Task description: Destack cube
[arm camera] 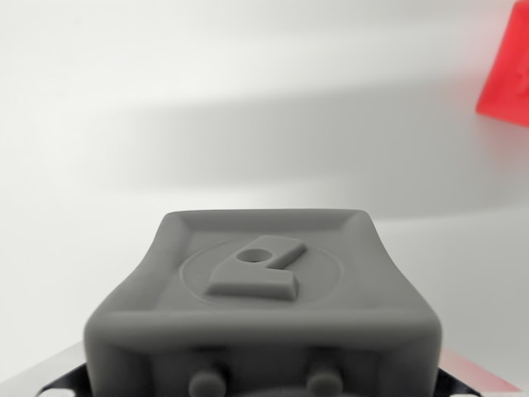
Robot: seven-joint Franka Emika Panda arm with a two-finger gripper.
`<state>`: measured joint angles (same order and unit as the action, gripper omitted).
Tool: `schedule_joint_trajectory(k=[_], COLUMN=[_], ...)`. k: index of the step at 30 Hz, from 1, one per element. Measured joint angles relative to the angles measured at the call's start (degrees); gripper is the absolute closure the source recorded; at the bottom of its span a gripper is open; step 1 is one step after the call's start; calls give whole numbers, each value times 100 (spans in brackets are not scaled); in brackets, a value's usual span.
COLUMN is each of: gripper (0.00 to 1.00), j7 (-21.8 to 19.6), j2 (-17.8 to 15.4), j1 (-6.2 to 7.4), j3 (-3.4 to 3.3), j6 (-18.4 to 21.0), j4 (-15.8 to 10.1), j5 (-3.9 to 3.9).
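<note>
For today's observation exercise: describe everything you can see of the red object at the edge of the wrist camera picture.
Only a corner of the red object shows, cut off by the wrist view's right edge near the top. It is bright, uniform red with flat faces and straight edges, and looks like matte plastic, slightly blurred. A faint raised or embossed mark sits on the visible face. Its lower edge slants, so it appears tilted in this picture. It seems to rest on the white surface. Nothing else visibly touches it; the grey cube held in the gripper is well apart.

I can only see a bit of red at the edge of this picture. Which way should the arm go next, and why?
Probably carry the held grey cube toward the wrist view's left, away from the red one. The other task thing in sight is the red block, cut off at the upper right edge over the white table. The grey cube fills the bottom, nowhere near it; the gripper's fingers just show at its sides.
</note>
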<state>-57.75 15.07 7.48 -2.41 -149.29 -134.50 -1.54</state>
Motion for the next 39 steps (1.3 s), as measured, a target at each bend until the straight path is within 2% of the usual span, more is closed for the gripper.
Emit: schedule_joint_trajectory(k=[29, 39], gripper=[100, 100], j7=[-118, -117], j2=[62, 532], j1=[539, 548], j3=[43, 43], j6=[-251, -655], j4=[-174, -143], j5=[8, 4])
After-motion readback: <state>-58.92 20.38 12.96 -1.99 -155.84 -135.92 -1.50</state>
